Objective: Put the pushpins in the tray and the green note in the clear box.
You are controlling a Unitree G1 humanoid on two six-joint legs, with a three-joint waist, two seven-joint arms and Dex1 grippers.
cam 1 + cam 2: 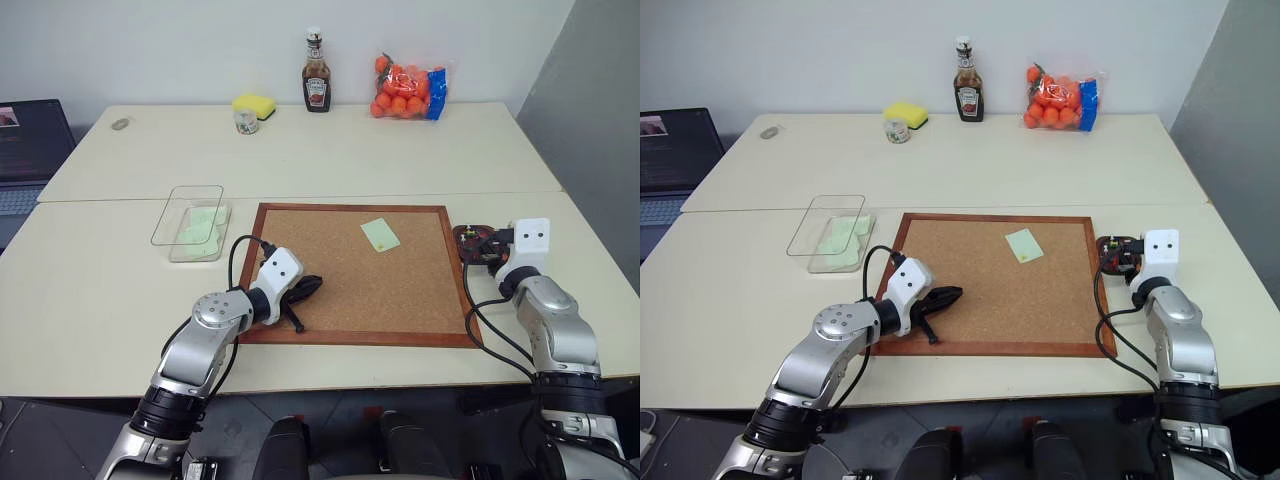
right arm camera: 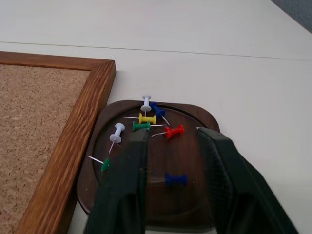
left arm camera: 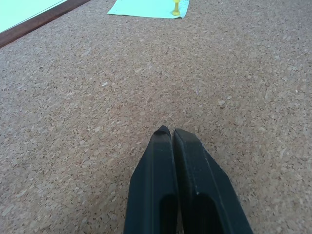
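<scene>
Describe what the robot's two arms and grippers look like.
Both arms are silver-grey metal segments with rounded joint housings, turning black near the shoulders. Each wrist carries a white boxy block; the right one shows two small dark dots. A black cable loops along each forearm. The left gripper and the right gripper each have two black, tapering fingers.

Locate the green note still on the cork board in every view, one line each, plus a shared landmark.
Left eye view: green note, upper right part of the cork board.
Right eye view: same spot.
Left wrist view: at the top edge, a yellow pushpin in it.
Right wrist view: not in it.
Shared landmark: the cork board's wooden frame.
</scene>
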